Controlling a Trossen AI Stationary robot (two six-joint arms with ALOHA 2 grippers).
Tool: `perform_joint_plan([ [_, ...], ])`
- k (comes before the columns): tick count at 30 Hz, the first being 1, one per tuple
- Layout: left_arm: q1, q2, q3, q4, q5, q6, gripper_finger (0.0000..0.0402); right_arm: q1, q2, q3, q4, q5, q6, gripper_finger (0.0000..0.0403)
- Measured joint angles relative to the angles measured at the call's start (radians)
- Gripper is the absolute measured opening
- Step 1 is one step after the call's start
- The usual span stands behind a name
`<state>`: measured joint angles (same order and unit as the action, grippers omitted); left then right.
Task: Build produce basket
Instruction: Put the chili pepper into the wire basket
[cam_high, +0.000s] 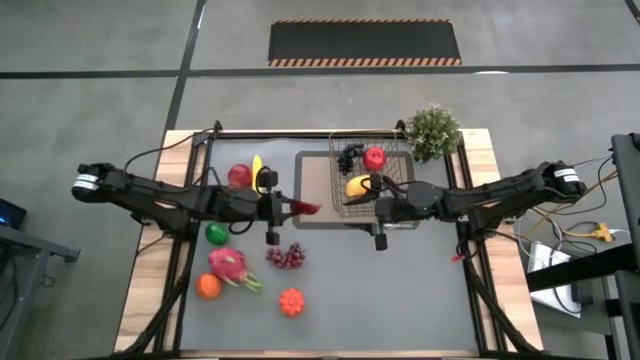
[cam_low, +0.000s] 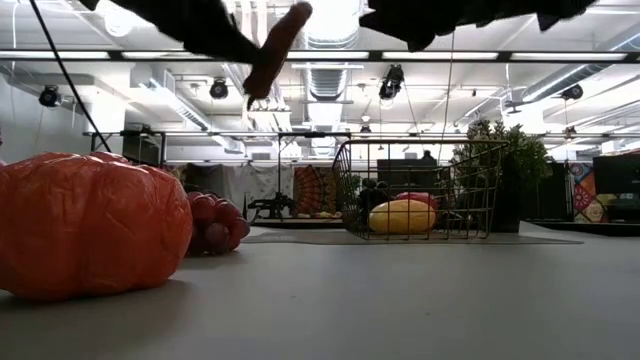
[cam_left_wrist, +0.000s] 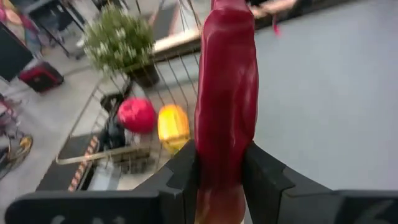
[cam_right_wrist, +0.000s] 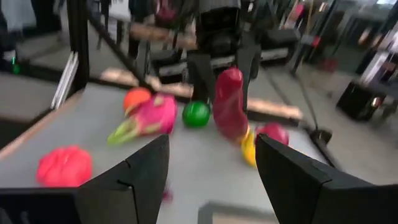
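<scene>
I keep the basket (cam_high: 371, 176) just ahead of my left gripper (cam_high: 296, 208), on the mat (cam_high: 312, 190), so the carry stays short. It already holds a mango (cam_high: 358, 186), an apple (cam_high: 374, 157) and dark grapes (cam_high: 348, 156). My left jaws are clenched on a long red pepper (cam_left_wrist: 227, 106), lifted off the table so it can clear the wire rim. My right gripper (cam_high: 379, 210) waits released over the basket's near edge. Behind the left jaws lie some of the remaining pieces: dragon fruit (cam_high: 228, 265), red grapes (cam_high: 286, 256), an orange (cam_high: 207, 286).

Right claw (cam_high: 378, 212) hangs over the basket (cam_high: 400, 195) edge.
</scene>
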<state>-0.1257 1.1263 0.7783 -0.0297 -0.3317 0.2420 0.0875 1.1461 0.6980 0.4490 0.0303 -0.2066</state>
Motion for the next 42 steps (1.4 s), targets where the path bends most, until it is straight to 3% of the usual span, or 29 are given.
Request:
perform_joint_plan([
  [5,-0.001,0.042,-0.003,0.144,0.005,-0.002,0.0077,0.0,0.058,-0.077,0.278,0.031,0.012,0.0224],
  [9,-0.001,0.097,-0.003,0.258,0.008,-0.003,0.0077,0.0,0.12,-0.082,0.376,0.077,0.023,0.0224],
  [15,-0.001,0.189,-0.003,0.443,0.008,0.006,0.0077,-0.001,0.196,-0.038,0.423,0.086,0.022,0.0224],
  [23,-0.001,0.247,0.004,0.517,0.009,0.006,0.0077,-0.001,0.262,0.04,0.425,0.102,-0.021,0.0221],
  [26,-0.001,0.248,0.004,0.519,0.009,0.006,0.0077,-0.001,0.27,0.048,0.423,0.102,-0.031,0.0202],
  [30,-0.001,0.247,0.003,0.519,0.009,0.001,0.0079,-0.001,0.27,0.048,0.424,0.102,-0.032,0.0141],
  [34,0.0,0.246,0.003,0.514,0.012,-0.001,0.0104,-0.001,0.269,0.048,0.422,0.102,-0.03,0.0069],
  [42,0.0,0.244,0.003,0.506,0.018,0.0,0.0211,-0.001,0.26,0.048,0.392,0.104,-0.021,0.0067],
])
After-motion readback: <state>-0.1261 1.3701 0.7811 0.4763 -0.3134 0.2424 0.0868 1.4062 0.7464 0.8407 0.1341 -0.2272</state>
